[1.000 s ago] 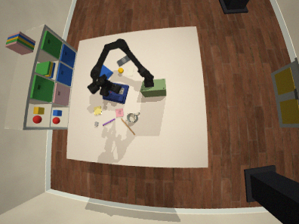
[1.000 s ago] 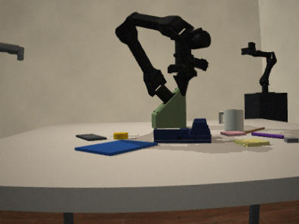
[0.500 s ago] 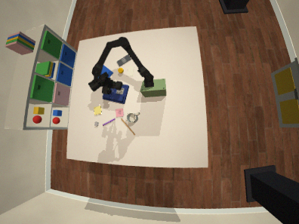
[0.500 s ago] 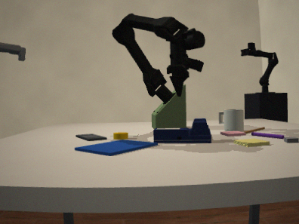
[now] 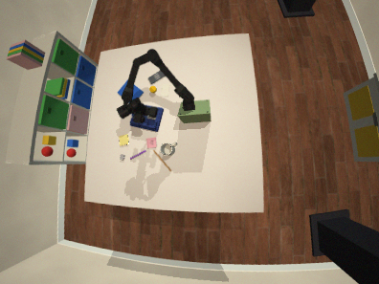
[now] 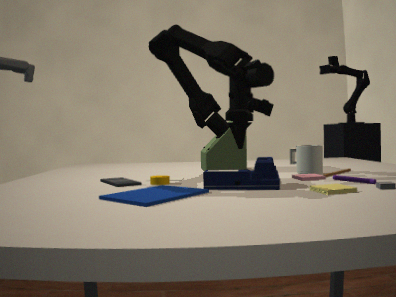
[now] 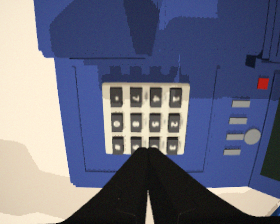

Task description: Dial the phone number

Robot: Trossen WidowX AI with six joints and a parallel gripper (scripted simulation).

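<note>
The gripper is hanging point-down over the blue desk phone, jaws pressed fully together and gripping nothing, forming a single black wedge. In the wrist view that wedge is pointing at the bottom row of the keypad; whether the tip is touching a key yet, I cannot tell. The handset is lying in its cradle. Judging by this, dialling is only starting or barely under way; nothing shows which digits, if any, are entered. The shut jaws suit the rule against pinching a key.

The phone is sitting near the table's middle-left, just beside the arm's green base block.

Count, as far as I am seeing:
- Pink note: one; its writing is unreadable from here.
- Yellow sticky pad: one.
- Mug: one.
- Purple pen: one; pencil: one.
- Blue notebook: one.
- Small yellow disc: one.
- Dark flat slab: one.
- Keypad keys: four columns, three rows showing, the lowest partly hidden by the gripper.
</note>
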